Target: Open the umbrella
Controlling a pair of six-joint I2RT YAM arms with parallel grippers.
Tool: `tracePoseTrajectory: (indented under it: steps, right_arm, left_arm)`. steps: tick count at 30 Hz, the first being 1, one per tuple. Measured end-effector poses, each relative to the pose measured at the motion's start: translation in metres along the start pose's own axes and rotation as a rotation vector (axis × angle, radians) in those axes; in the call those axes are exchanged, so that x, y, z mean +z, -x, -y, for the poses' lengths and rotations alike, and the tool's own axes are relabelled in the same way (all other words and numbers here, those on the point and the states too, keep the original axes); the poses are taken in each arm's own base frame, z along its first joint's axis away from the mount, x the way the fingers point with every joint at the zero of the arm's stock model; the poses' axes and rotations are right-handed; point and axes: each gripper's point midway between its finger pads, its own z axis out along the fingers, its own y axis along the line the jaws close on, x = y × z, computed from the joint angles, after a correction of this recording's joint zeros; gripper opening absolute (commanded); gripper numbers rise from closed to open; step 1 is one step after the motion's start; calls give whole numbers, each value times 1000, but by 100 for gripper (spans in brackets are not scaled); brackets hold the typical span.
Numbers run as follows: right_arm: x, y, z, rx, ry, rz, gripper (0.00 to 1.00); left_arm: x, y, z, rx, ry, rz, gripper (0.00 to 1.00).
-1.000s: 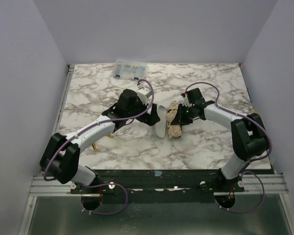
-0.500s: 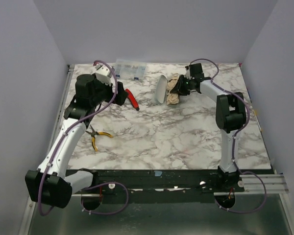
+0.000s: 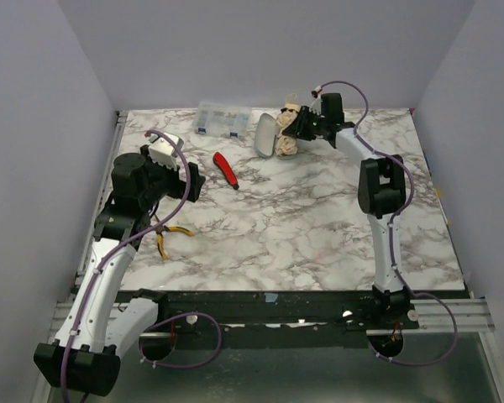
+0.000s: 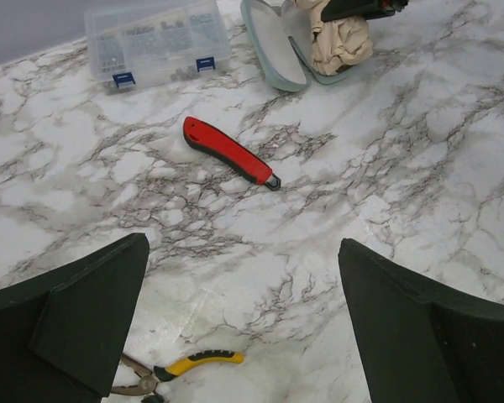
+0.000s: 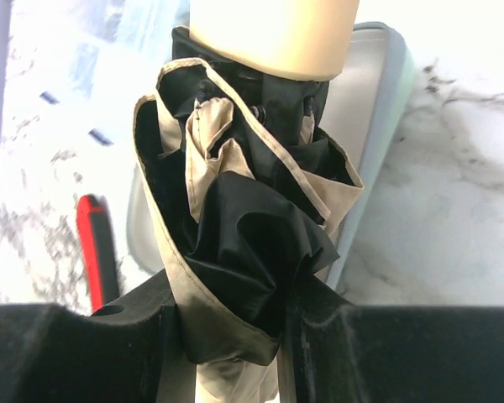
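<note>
We see the umbrella [image 3: 289, 134] still folded at the far side of the table [image 3: 319, 227], tan canopy bunched, its pale sleeve [image 3: 265, 134] just beside it; our right gripper [image 5: 235, 340] clamps the canopy; our left gripper [image 4: 244, 252] hangs with fingers wide apart over the marble, near the red-handled tool [image 4: 227, 151].

Ahead of the left gripper [image 4: 242, 252], bare table [image 4: 386, 193] is stretching free between its spread jaws; the utility knife [image 4: 228, 151] is lying just beyond, pliers [image 4: 181, 369] beneath, box [image 4: 155, 42] and umbrella [image 4: 340, 42] blocking farther ahead.
</note>
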Motion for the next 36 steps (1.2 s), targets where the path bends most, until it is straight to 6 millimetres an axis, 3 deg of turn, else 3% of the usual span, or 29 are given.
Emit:
tracePoseTrajectory:
  steps: [3, 6, 12, 16, 20, 24, 28, 32, 36]
  right_arm:
    - [-20, -5, -18, -26, 58, -20, 1]
    - [-57, -4, -49, -73, 139, -33, 0]
    - [-154, 21, -135, -307, 342, 47, 1]
    - [-217, 13, -174, -462, 433, 102, 1]
    - [-255, -13, -191, -591, 462, 121, 1]
    - [-282, -57, -196, -670, 475, 100, 1]
    - [-311, -99, -207, -731, 509, 79, 1]
    - [-337, -124, -224, -783, 560, 84, 1]
    - [-347, -145, -230, -790, 593, 56, 1]
  left_arm:
    - [1, -1, 2, 17, -18, -4, 98]
    - [5, -4, 10, 31, -77, -17, 99]
    - [5, 3, 37, 64, -246, -6, 97]
    - [-3, 22, 61, 96, -398, 19, 97]
    - [-21, 40, 86, 117, -545, 50, 96]
    - [-32, 47, 100, 78, -616, 49, 92]
    - [-38, 47, 114, -5, -680, 15, 91]
    - [-44, 41, 142, -38, -776, -26, 92]
    - [-49, 34, 165, -32, -853, -54, 96]
